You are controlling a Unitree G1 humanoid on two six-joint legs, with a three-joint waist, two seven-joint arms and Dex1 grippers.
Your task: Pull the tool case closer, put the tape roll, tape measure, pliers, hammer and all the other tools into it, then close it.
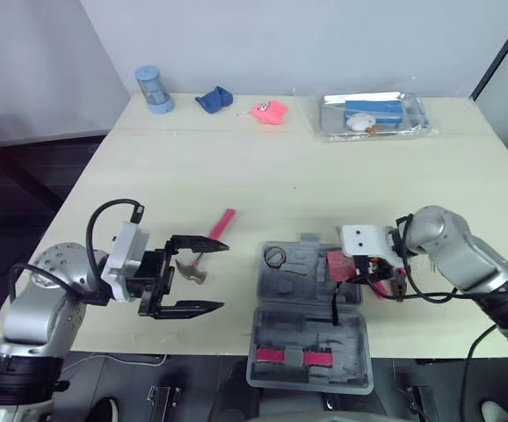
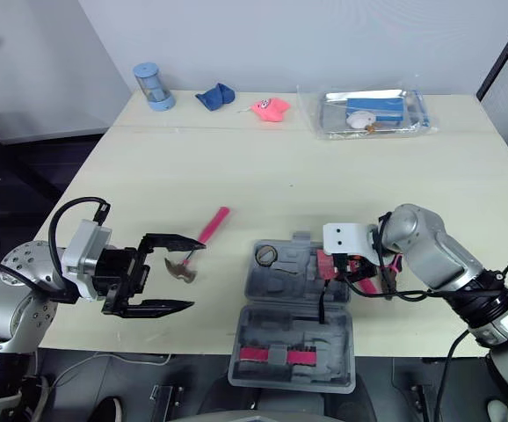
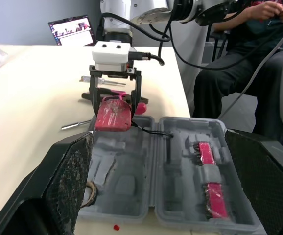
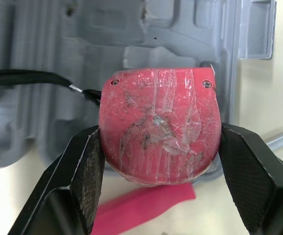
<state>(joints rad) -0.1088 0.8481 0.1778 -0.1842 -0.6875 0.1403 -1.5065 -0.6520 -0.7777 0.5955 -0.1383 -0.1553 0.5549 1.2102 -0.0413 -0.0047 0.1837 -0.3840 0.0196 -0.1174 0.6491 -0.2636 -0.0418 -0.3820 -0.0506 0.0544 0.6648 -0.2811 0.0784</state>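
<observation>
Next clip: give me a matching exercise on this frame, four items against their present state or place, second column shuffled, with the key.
Column one
1. tape measure
2. hammer
3. tool case
4. left gripper

Column two
a. lying open at the near edge of the table
b. clamped between the fingers of the right gripper
c. open, holding nothing
d. lying on the table, pink handle pointing away from the robot

Pairs: 1-b, 2-d, 3-a, 4-c
</observation>
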